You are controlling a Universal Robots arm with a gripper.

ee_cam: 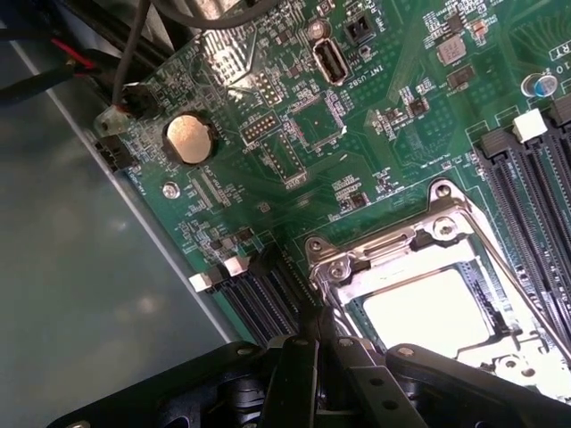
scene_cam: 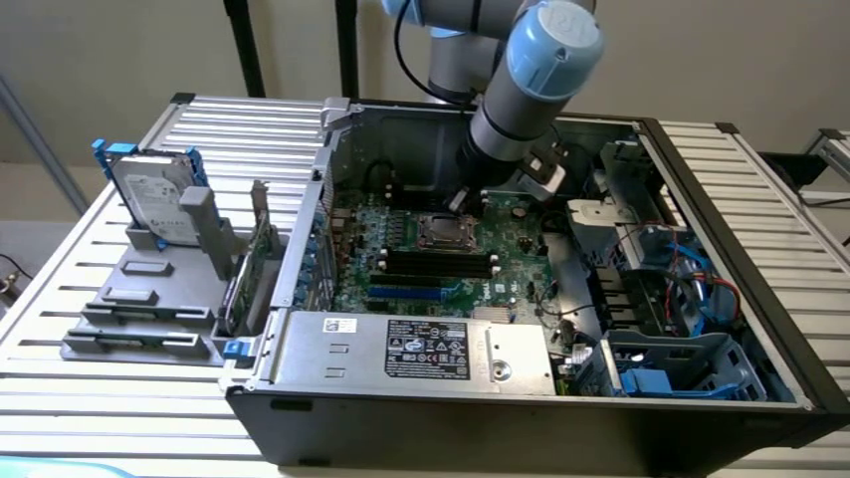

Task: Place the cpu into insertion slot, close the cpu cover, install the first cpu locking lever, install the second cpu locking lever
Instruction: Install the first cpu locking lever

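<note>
In the exterior view, a hard drive (scene_cam: 150, 194) stands in a grey rack (scene_cam: 146, 299) at nine o'clock on the slatted table (scene_cam: 80, 398), right beside the open computer case (scene_cam: 531, 418). Inside the case lies the green circuit board (scene_cam: 398, 269), with the grey power box (scene_cam: 412, 349) at its six o'clock edge and black memory slots (scene_cam: 439, 264) just above that. The socket (scene_cam: 443, 232) sits near the board's centre, just beyond the memory slots. The arm (scene_cam: 531, 90) reaches down from twelve o'clock, its gripper (scene_cam: 468, 199) just beside the socket at its one o'clock corner.

In the wrist view, a round coin battery (ee_cam: 190, 139) sits on the board near ten o'clock. The chip (ee_cam: 428, 308) lies flat in the socket at four o'clock, and the silvery cover (ee_cam: 393, 245) is down around it, framing its pale face. A thin metal lever (ee_cam: 513, 276) runs along the cover's side next to the memory slots. The jaws are closed together with nothing between them, their black body at six o'clock, close to the cover's near corner.
</note>
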